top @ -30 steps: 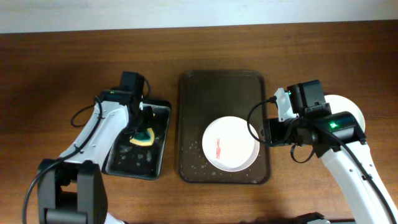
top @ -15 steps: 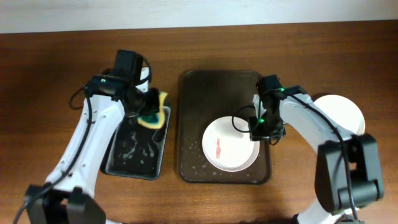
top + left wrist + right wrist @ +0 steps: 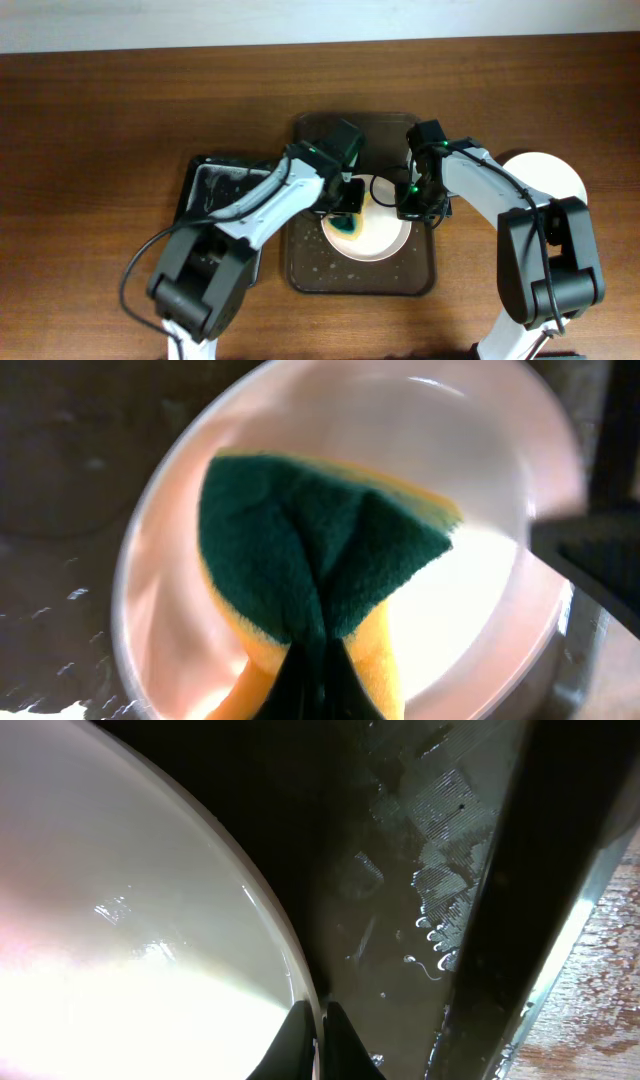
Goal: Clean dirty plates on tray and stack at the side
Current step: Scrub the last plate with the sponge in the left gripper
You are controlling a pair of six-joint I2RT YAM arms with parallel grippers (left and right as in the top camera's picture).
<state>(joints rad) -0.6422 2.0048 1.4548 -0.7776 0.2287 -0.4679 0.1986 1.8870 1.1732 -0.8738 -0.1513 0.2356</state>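
Pinching the sponge (image 3: 310, 570), left fingers (image 3: 318, 695) overlap the plate (image 3: 385, 237); right fingers (image 3: 340, 1045) clamp its rim.

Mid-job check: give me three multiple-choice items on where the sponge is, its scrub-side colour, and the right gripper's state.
1. On the tray, the sponge is: A on its rim; B in the plate; C on the bare bottom.
2. Sponge's scrub face: A green; B red; C blue.
3. The right gripper is: A wide open; B holding the sponge; C shut on the plate's rim.
B, it sits inside the white plate; A, dark green over yellow; C, fingertips pinch the rim.
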